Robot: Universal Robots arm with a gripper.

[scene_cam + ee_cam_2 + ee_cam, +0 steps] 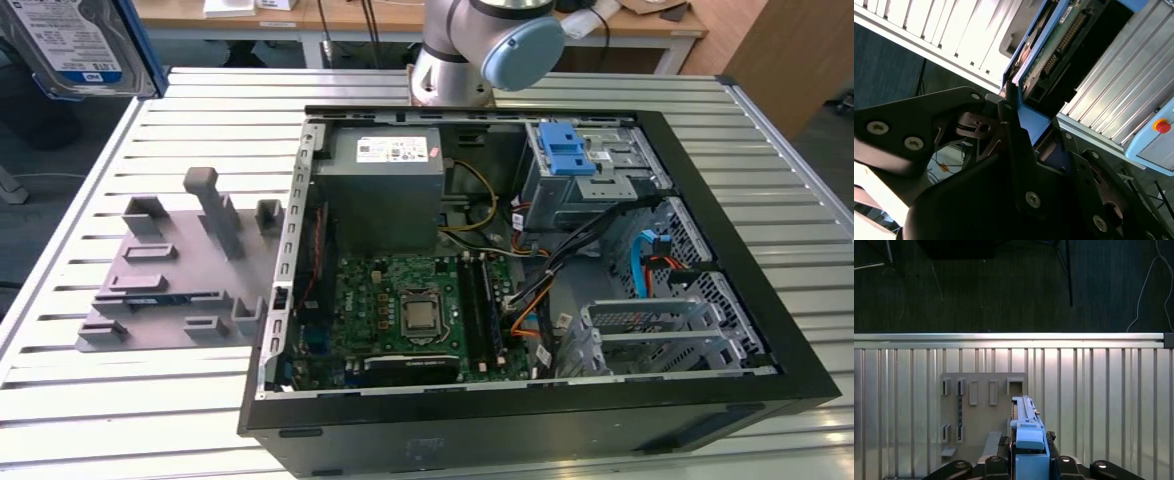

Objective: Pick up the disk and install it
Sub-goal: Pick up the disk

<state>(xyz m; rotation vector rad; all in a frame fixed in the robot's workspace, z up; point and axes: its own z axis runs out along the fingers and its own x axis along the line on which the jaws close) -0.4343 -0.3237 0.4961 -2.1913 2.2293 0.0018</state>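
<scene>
Status: pick looked done, install not started.

- Claw (1029,463) was pinching the disk (1026,426) edge-on. In both wrist views the black fingers (1010,116) sat either side of its blue rail, with the circuit-board side in sight in the second wrist view.
- The disk was held in the air. The first wrist view looked down past it onto the table (1114,405), with the grey fixture plate (979,415) under and beside it.
- In the exterior view the disk was at the far corner on that view's left, label towards the camera, well apart from the case (747,335).
- The cage (587,180) with blue tabs sat in the case's far corner on the exterior view's right. I couldn't tell whether its slot was free.

My read: this was the carry step between pick and insert. The next move called for a long traverse over the case rim, then turning the disk so its rails lined up with the cage. Cables lay close beside the cage and looked like a snag risk.
</scene>
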